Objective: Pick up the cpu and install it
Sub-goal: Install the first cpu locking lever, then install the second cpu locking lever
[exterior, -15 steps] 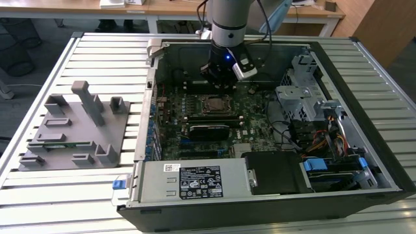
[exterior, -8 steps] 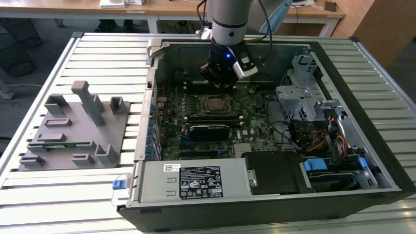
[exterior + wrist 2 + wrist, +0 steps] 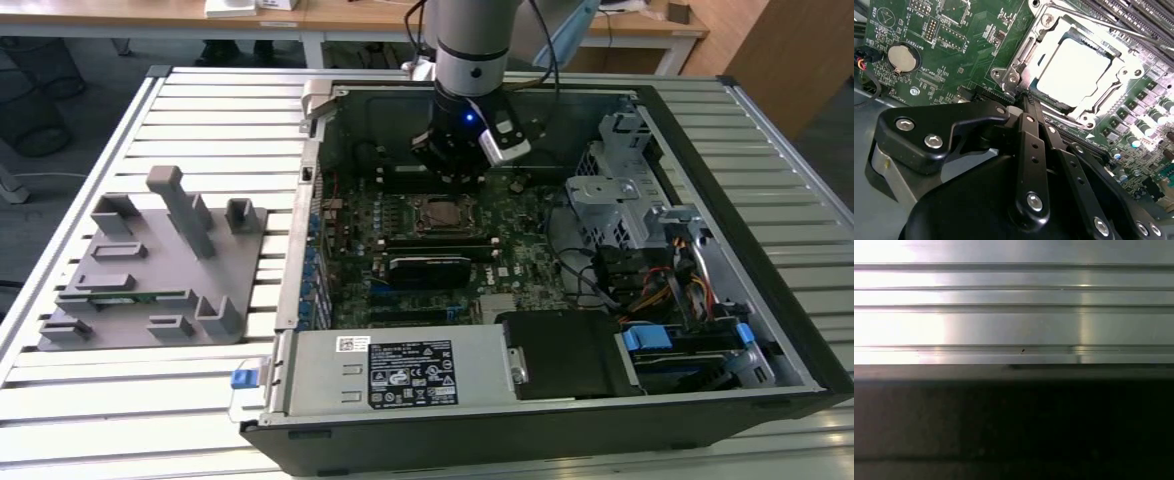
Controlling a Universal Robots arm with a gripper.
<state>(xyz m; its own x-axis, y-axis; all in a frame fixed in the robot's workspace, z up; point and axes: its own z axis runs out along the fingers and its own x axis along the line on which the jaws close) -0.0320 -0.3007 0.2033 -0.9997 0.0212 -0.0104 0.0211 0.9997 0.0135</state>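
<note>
An open computer case [image 3: 561, 400] lies on its side on a slatted metal table [image 3: 160, 410], with the green motherboard [image 3: 400, 230] facing up inside it. The arm reaches down into the case, and the gripper [image 3: 451, 172] hangs just beyond the socket [image 3: 438, 213], on the side away from the power supply [image 3: 394, 372]. In the second wrist view the gripper [image 3: 1026, 102] shows its thin black fingers [image 3: 1033, 150] drawn together to a single tip with nothing between them, that tip just beside the socket [image 3: 1021, 55] frame. The cpu [image 3: 1071, 70] sits flat inside the socket, its pale metal top bright under the light, apart from the fingertips. Outside the case, toward the exterior view's left, a grey plastic tray [image 3: 147, 270] with upright posts rests on the table.
</note>
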